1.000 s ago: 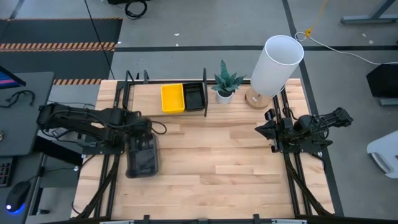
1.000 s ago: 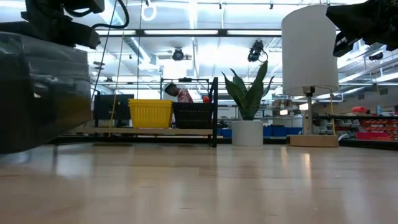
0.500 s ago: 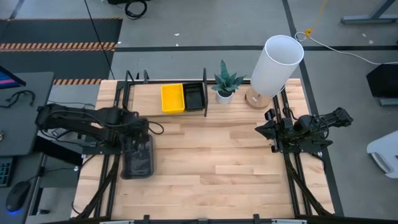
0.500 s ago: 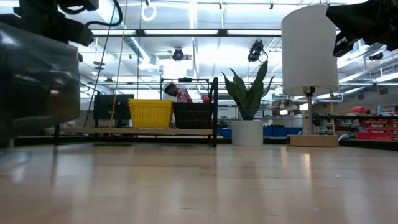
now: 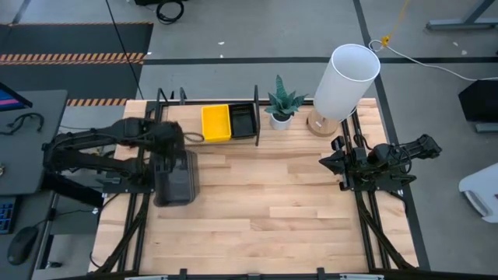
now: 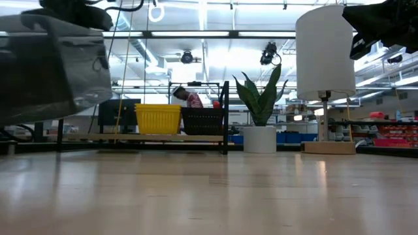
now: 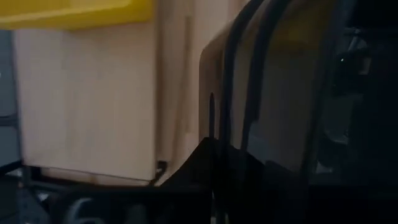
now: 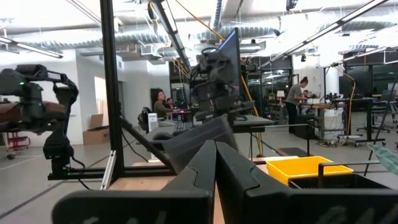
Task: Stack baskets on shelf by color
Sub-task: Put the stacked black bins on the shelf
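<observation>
High view: your left hand (image 5: 170, 152) grips grey basket (image 5: 177, 180) above desk (image 5: 296, 202); right hand (image 5: 341, 165) closed, idle.

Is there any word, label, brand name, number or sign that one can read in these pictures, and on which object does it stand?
None can be read.
The yellow basket, the black basket, the grey basket in the left gripper and the white lamp shade bear no visible text.
The boards and shelves in the room behind, in the low view, are too small to read.
</observation>
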`<state>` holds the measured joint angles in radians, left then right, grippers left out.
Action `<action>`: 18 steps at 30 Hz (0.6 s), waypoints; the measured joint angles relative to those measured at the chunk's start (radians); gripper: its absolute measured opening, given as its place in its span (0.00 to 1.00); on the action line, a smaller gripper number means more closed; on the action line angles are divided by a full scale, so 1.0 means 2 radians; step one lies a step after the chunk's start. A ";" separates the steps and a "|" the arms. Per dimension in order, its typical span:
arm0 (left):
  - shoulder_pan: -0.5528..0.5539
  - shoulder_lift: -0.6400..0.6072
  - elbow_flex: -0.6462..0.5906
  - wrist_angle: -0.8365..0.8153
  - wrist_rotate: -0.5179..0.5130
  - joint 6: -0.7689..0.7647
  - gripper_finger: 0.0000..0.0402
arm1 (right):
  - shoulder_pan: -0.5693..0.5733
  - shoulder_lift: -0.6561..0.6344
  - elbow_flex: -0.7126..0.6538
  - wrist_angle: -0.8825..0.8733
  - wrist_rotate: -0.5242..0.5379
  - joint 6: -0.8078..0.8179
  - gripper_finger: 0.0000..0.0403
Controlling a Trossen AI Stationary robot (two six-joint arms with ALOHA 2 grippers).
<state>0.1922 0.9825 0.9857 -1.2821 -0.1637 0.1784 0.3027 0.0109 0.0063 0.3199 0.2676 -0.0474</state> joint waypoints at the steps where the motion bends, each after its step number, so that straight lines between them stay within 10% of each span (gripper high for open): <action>1: 0.017 0.000 0.002 0.002 0.001 0.017 0.04 | 0.000 0.000 0.000 0.000 0.000 0.000 0.03; 18: 0.232 0.092 0.057 -0.008 0.059 0.203 0.04 | 0.000 0.000 0.000 0.000 0.000 0.000 0.03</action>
<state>0.6555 1.1672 1.0991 -1.2978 -0.0458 0.5841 0.3026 0.0109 0.0063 0.3199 0.2676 -0.0471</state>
